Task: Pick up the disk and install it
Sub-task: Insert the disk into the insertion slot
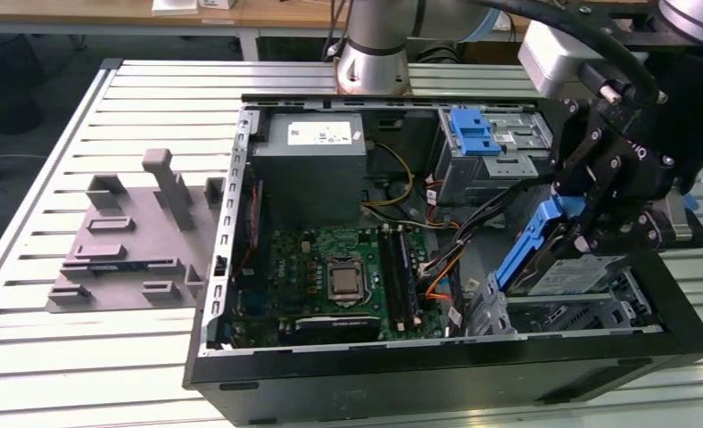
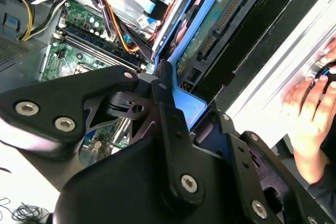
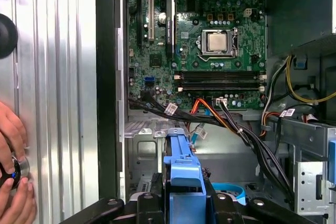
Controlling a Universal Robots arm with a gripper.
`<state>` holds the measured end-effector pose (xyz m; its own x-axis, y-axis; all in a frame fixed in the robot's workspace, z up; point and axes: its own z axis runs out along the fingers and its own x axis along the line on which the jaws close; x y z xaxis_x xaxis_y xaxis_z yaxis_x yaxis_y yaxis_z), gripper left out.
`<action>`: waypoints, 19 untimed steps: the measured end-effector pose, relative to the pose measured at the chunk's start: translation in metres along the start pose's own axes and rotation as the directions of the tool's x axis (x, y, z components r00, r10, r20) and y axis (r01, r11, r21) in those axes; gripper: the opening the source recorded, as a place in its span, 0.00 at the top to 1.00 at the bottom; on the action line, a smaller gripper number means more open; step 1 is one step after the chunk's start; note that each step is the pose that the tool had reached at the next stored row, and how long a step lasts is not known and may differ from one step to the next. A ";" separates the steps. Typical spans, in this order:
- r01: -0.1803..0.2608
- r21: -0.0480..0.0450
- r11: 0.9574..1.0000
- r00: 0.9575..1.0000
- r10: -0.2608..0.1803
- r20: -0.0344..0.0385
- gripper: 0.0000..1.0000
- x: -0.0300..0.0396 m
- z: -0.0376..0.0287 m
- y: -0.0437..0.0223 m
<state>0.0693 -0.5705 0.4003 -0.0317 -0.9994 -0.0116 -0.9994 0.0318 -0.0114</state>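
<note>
**Exterior view**
- Case: we see an open black computer case (image 1: 447, 379) lying on a slatted metal table (image 1: 42, 357).
- Gripper: the black gripper (image 1: 590, 239) hangs over the case's near corner, at the exterior view's right.
- Fingers: we see them closed on the disk (image 1: 562, 275), pinching it by its blue-railed edges.
- Disk: it is clear of the table and steeply tilted. Its lower end is over a bare metal bay (image 1: 578, 314) in that corner of the case, and we cannot tell whether the two touch.
- Inside the case: a grey box (image 1: 316, 165) sits at the far side and a green board (image 1: 327, 276) in the middle. A silver cage (image 1: 494, 147) with a blue latch is in the far corner.
- Outside the case: a grey moulded block (image 1: 126, 241) lies on the table at the exterior view's left.

**Second wrist view**
- Gripper: the gripper (image 2: 186, 109) is clamped on the disk, with one of its fingers (image 2: 164, 90) pressed against the blue rail.
- Disk: we see the underside of the disk (image 2: 210, 32), a green circuit face framed in blue, with the case's green board (image 2: 79, 45) beyond it.
- Hand: a person's hand (image 2: 310, 103) rests outside the case.

**First wrist view**
- Gripper: the gripper (image 3: 184, 208) has its fingers (image 3: 220, 207) tight on either side of the blue rail.
- Disk: the disk (image 3: 181, 169) is edge-on between them, within the case's outline. Cables (image 3: 236, 129) and the green board (image 3: 210, 40) lie beyond it.
- Hands: a person's hands (image 3: 13, 182) are outside the case wall, on the table (image 3: 58, 77), cupping a small round object.
</note>
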 end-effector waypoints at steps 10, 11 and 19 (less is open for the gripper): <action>0.000 0.000 1.000 1.000 0.000 0.000 0.64 0.0001 0.0123 0.0001; 0.000 0.000 1.000 1.000 0.000 0.000 0.64 0.0001 0.0136 0.0001; 0.000 0.000 1.000 1.000 0.000 0.000 0.64 0.0003 0.0237 0.0003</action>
<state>0.0693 -0.5705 0.3766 -0.0316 -0.9994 -0.0116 -0.9994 0.0318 -0.0115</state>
